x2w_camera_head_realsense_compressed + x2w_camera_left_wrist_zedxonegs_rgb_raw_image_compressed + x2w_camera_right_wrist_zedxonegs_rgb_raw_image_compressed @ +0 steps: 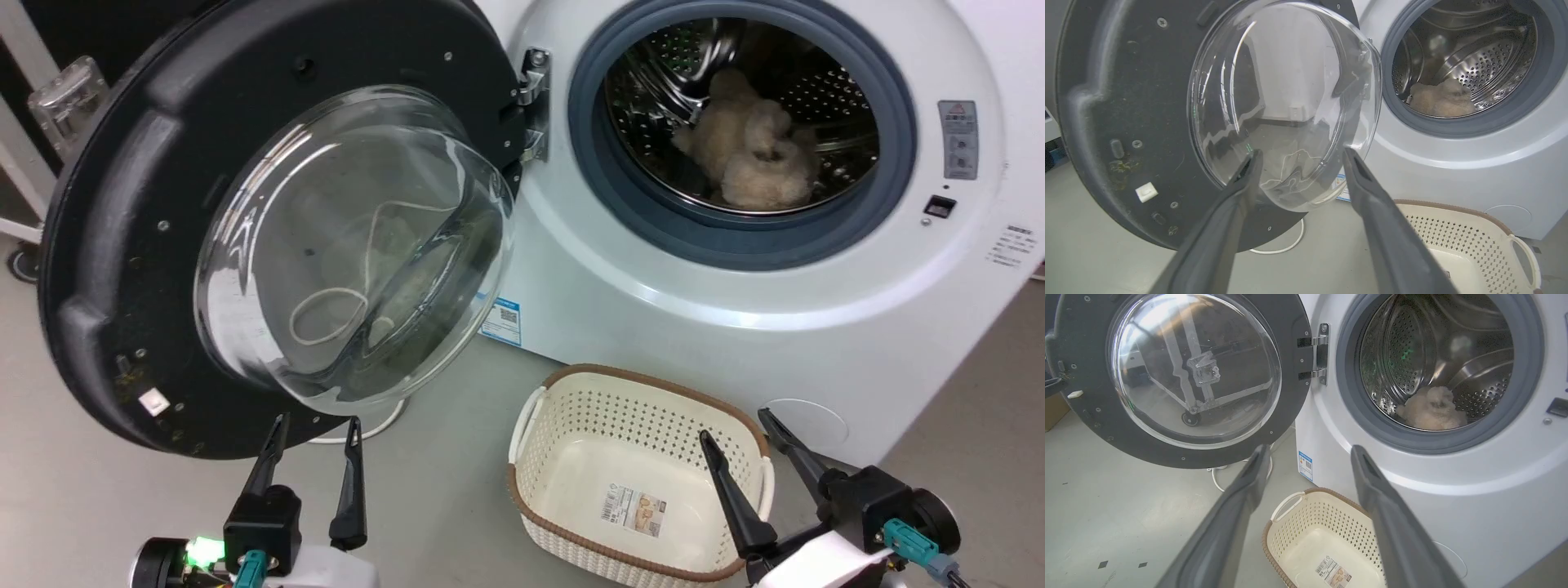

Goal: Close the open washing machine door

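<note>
1. Currently the washing machine door (106,269) is hanging wide open at the upper left of the head view.
2. The left gripper (317,420) is sitting at lower left, just under the door's rim, fingers spread, holding nothing.
3. The right gripper (733,422) is hovering at lower right over the cream basket (637,412), likewise spread and empty.
</note>
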You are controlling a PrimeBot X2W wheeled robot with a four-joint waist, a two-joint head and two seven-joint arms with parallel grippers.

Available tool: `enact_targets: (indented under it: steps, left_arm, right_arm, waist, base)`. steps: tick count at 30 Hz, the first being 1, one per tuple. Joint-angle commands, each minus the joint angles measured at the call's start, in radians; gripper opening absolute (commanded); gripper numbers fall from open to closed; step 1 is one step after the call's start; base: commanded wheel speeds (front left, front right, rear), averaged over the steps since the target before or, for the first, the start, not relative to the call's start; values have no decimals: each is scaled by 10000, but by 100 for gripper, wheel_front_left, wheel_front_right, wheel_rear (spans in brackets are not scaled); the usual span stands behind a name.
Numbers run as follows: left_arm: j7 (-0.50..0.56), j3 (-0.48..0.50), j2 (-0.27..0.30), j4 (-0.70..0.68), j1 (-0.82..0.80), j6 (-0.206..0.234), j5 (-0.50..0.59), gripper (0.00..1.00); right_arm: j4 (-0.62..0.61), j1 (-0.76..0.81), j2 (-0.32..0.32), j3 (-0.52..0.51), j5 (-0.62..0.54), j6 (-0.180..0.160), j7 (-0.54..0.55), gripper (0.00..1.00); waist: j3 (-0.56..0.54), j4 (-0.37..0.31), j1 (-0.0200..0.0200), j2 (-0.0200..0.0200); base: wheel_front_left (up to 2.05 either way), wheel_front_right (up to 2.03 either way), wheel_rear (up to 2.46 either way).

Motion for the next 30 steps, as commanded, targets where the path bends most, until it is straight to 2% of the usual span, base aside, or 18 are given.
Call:
enact_targets:
  steps: [1, 20, 21, 22, 23, 30]
  left_arm:
    - [-129, -46, 66, -62, 156, 83, -77, 100]
    - [-527, -318, 215, -94, 391, 329, -128, 100]
    - [-548, -327, 227, -76, 400, 325, -148, 47]
    - [-569, -336, 239, -61, 408, 319, -165, 12]
    - [-589, -348, 255, -56, 411, 308, -179, 0]
    - [-736, 50, -5, -722, 266, 172, -786, 0]
  right_arm:
    - [51, -133, -80, 83, 107, 5, -103, 100]
    - [288, -75, -272, 614, 392, 7, -500, 100]
    - [298, -59, -279, 635, 403, 7, -521, 100]
    - [309, -42, -282, 650, 414, 7, -542, 100]
    - [318, -24, -285, 660, 425, 7, -563, 100]
    - [342, 144, -278, 642, 454, 7, -709, 100]
  waist:
    - [-2, 74, -1, 0]
    - [-28, 852, -1, 0]
    - [-36, 889, -1, 0]
    - [-44, 925, -1, 0]
    - [-53, 961, -1, 0]
    - [-74, 1243, -1, 0]
  base:
    - [0, 0, 0]
    - [0, 0, 0]
    - [0, 0, 0]
    - [0, 0, 0]
    - [0, 0, 0]
    - [0, 0, 0]
